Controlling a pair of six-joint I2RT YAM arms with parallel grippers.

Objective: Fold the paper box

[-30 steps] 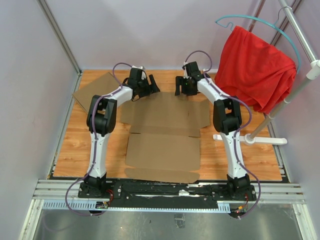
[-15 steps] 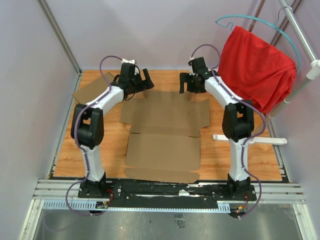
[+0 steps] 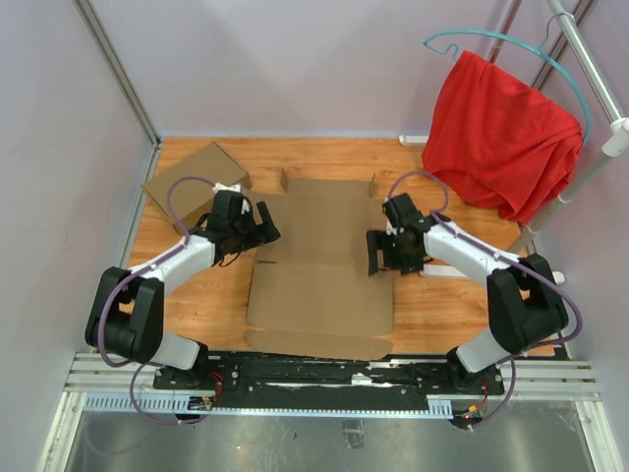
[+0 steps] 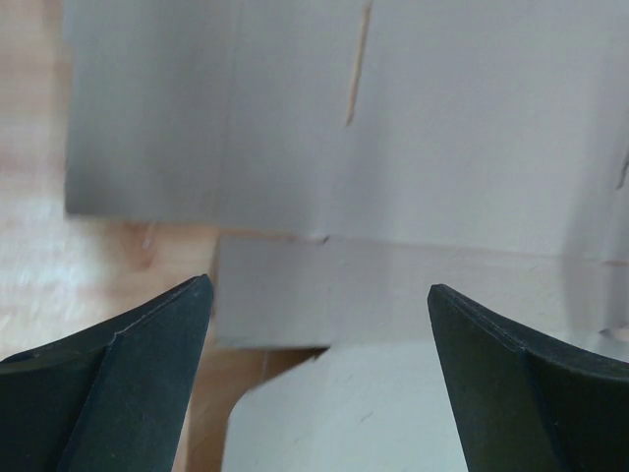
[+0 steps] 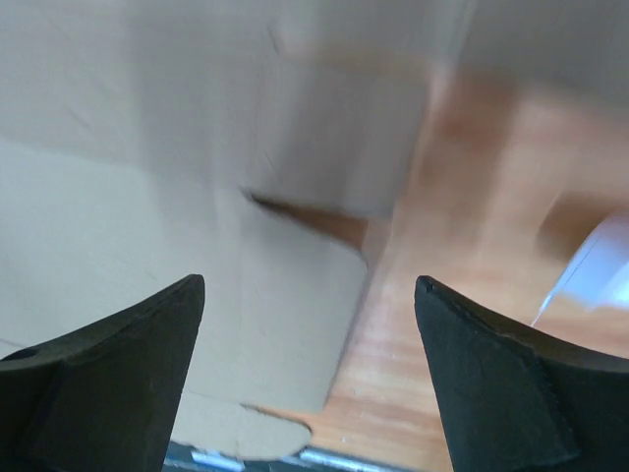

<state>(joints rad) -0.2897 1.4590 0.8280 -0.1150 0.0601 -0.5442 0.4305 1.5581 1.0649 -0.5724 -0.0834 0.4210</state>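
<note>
The paper box [image 3: 319,295] is a brown die-cut cardboard sheet lying mostly flat in the middle of the wooden table, with small tabs standing up at its two far corners. My left gripper [image 3: 263,226] is open at the sheet's left edge, about halfway up. In the left wrist view its open gripper [image 4: 316,285] hovers over grey-brown panels [image 4: 393,147] with nothing between the fingers. My right gripper [image 3: 378,254] is open at the sheet's right edge. In the right wrist view that gripper [image 5: 309,280] is over a rounded flap corner [image 5: 295,295], empty.
A second piece of brown cardboard [image 3: 195,177] lies at the back left of the table. A red cloth [image 3: 501,133] hangs on a hanger from a white rack at the right, behind my right arm. Purple-grey walls close the back and left.
Both arms have drawn back from the sheet's far edge to its middle, one at each side. Both grippers have opened wider. The far panel now looks narrower, with tabs raised.
</note>
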